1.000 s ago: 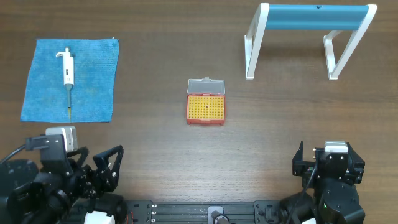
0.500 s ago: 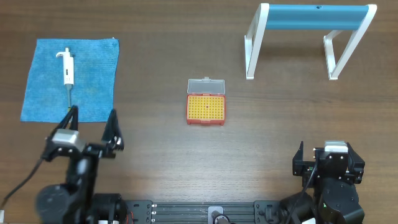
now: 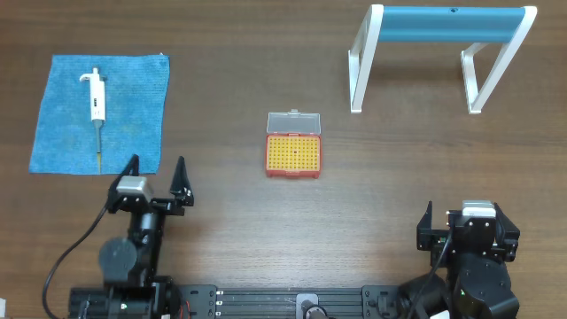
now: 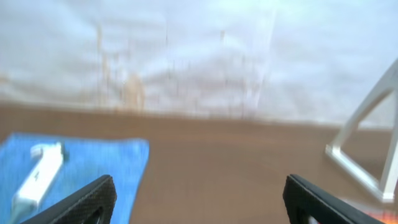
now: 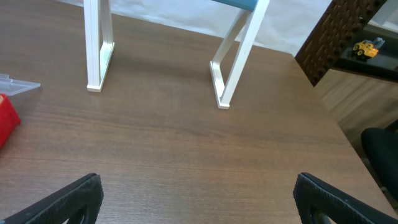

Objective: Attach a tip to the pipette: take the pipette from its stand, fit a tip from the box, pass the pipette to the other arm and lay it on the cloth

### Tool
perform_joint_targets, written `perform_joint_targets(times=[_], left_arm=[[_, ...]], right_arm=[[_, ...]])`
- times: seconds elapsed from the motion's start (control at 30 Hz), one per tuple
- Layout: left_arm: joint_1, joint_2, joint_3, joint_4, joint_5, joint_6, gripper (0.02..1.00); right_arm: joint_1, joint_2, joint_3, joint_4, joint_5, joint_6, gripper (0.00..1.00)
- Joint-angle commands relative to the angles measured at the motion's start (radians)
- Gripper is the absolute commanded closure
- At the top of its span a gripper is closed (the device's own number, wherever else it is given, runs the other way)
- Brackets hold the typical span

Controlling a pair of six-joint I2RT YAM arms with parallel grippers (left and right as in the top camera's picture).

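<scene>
A white pipette (image 3: 94, 99) with a tip fitted lies on the blue cloth (image 3: 133, 106) at the far left; it appears again, pipette (image 4: 38, 175) on cloth (image 4: 106, 165), in the left wrist view. My left gripper (image 3: 157, 170) stands open just below the cloth's near right corner, with nothing between its fingers (image 4: 93, 198). The red tip box (image 3: 293, 155), lid open, sits mid-table. The white stand with a blue bar (image 3: 447, 25) is at the back right. My right gripper (image 5: 199, 208) is open and empty, held up near its base, facing the stand's legs (image 5: 231, 68).
Bare brown table lies between the cloth, the tip box and the stand. The table's right edge (image 5: 323, 99) drops off beyond the stand, with a dark chair past it. A pale wall (image 4: 199, 56) backs the table.
The left arm has come down from its folded pose at the bottom left, and its open gripper has moved forward toward the cloth's near corner. The right arm and the pipette have not moved.
</scene>
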State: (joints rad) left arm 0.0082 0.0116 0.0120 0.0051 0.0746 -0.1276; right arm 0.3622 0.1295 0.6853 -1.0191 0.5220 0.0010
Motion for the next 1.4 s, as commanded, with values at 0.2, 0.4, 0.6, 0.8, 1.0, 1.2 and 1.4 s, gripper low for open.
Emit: perform_joint_targets(times=[0.2,0.4,0.6,0.8,1.0,1.2,1.4], left_arm=[[0.004,-0.007,-0.006,-0.084,-0.019,0.01,0.15],[0.004,-0.007,-0.006,-0.084,-0.019,0.01,0.15],[0.004,-0.007,-0.006,-0.084,-0.019,0.01,0.148],[0.004,-0.007,-0.006,-0.084,-0.019,0.01,0.148],[0.004,-0.007,-0.006,-0.084,-0.019,0.01,0.15],[0.004,-0.007,-0.006,-0.084,-0.019,0.01,0.148],[0.004,-0.007,-0.006,-0.084,-0.019,0.01,0.15]], right_arm=[[0.004,-0.007,-0.001,0.002,0.009,-0.01,0.009],[0.004,-0.007,-0.001,0.002,0.009,-0.01,0.009],[0.004,-0.007,-0.001,0.002,0.009,-0.01,0.009],[0.004,-0.007,-0.001,0.002,0.009,-0.01,0.009],[0.004,-0.007,-0.001,0.002,0.009,-0.01,0.009],[-0.167,-0.007,-0.028,0.172,-0.277,-0.01,0.009],[-0.434,-0.01,-0.269,0.741,-0.562,-0.01,0.009]])
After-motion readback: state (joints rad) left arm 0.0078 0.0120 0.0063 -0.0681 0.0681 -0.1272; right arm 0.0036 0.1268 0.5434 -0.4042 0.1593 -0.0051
